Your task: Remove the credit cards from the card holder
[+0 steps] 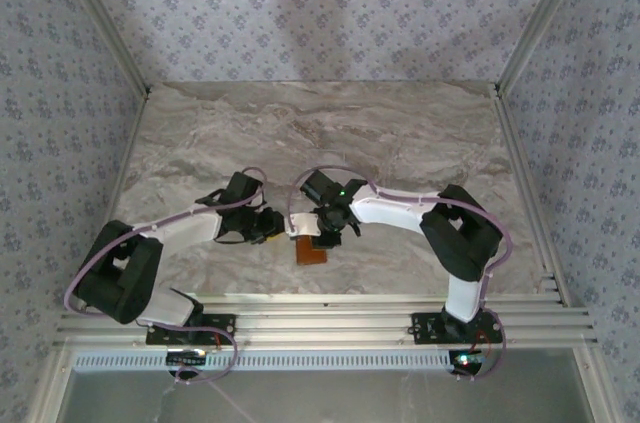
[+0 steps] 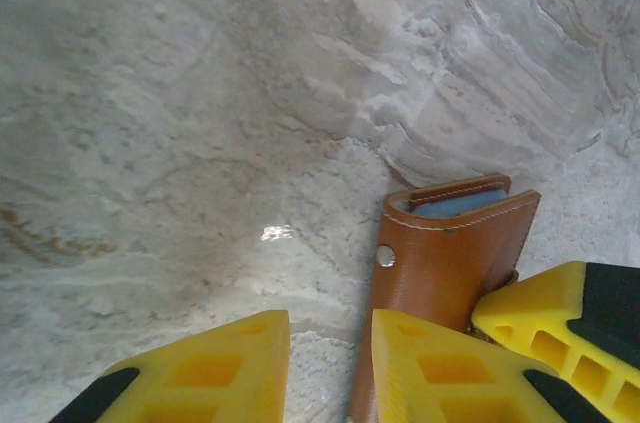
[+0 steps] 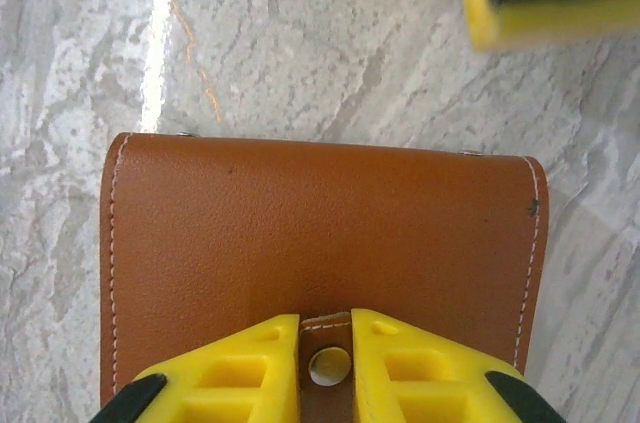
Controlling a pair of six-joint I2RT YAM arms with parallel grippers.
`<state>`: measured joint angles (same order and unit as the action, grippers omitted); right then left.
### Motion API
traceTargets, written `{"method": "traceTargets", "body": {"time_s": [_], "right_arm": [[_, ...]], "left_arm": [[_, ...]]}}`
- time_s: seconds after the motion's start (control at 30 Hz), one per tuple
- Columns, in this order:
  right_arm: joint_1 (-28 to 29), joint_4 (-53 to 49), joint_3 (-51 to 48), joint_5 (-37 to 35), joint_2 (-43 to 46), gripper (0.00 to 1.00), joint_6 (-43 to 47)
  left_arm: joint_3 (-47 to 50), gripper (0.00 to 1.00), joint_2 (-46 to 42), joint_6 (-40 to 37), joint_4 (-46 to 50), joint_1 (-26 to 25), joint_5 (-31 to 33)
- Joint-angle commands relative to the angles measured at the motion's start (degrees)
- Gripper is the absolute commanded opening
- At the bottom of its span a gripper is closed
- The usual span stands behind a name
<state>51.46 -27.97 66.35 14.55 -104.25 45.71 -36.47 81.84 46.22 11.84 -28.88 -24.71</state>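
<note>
Right claw (image 3: 325, 323) squeezing together on small tab (image 3: 327, 363) at near edge of brown wallet (image 3: 320, 213). Yellow fingers touching tab on both sides. Rest of wallet lying on surface (image 3: 300, 33), stretching away in front of this claw.

Left claw (image 2: 330, 333) standing apart. Wallet lying beyond its fingers, partly hidden behind right-hand one, with gap showing beside left-hand one.

Grey-blue cards (image 2: 455, 206) peeking out of wallet's open end, ahead of left claw, still tucked inside.
</note>
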Motion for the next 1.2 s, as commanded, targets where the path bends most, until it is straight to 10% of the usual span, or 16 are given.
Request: {"method": "traceTargets", "body": {"time_s": [0.0,0.4,0.67,0.97,1.17], "right_arm": [[1.04,2.38,-0.77,1.04,-0.31,0.18,-1.5],[-0.15,14.92,-7.99,3.91,6.53,0.2,-6.66],[-0.54,14.87,-10.64,-1.37,11.52,0.43,-16.58],[3.8,7.78,-6.29,-20.18,13.77,0.45,-53.89],[4.74,-7.41,3.42,-18.9,8.78,0.45,-77.35]], "left_arm": [[-1.37,0.28,1.95,1.62,-2.6,-0.65,-1.57],[-2.91,0.28,2.86,0.81,0.0,-0.96,0.53],[-3.98,0.28,2.36,-0.3,2.19,-0.01,2.14],[-2.82,0.28,-0.75,-2.18,4.34,4.45,3.23],[-3.46,0.29,-1.89,-3.79,6.35,6.63,3.7]]}}
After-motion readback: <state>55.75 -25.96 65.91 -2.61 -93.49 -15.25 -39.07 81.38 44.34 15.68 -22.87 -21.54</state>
